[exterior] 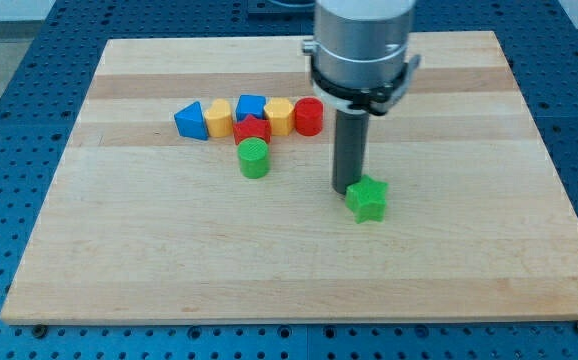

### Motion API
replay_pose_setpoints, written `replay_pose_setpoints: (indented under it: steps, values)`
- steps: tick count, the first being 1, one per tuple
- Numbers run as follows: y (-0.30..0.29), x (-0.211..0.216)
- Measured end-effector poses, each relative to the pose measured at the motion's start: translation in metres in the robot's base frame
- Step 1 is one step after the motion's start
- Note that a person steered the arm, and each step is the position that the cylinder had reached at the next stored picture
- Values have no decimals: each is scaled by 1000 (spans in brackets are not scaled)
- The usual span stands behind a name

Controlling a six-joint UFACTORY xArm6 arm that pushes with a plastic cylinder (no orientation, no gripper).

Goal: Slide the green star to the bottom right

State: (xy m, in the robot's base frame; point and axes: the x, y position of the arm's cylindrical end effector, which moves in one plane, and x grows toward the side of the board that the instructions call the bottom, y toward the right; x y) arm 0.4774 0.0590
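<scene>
Green star (367, 200) first, nearest to us, and it sits a little right of the middle of the wooden bench (119, 280), well short of the corner at the view's bottom right. Our tip (345, 189) is touching the star, or very nearly, on its upper-left side, the side away from that corner. That is how we judge the job: contact made, the line of push looks right, but most of the slide is yet to come, with bare wood all the way from the star to the corner.

No jaws on our end effector, just the rod, so nothing to open or close.

Farther back and left of the star stands the green cylinder (254, 158). Behind that, a tight row: blue block (190, 120), yellow block (218, 117), blue block (251, 106), yellow block (279, 116), red cylinder (309, 116), and a red block (252, 129) tucked just in front. All well apart from the star.
</scene>
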Motion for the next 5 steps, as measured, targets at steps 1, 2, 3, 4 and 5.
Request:
replay_pose_setpoints:
  steps: [1, 2, 3, 4, 5]
  values:
    - [5, 13]
    - [5, 29]
    - [10, 42]
    - [10, 56]
    - [21, 59]
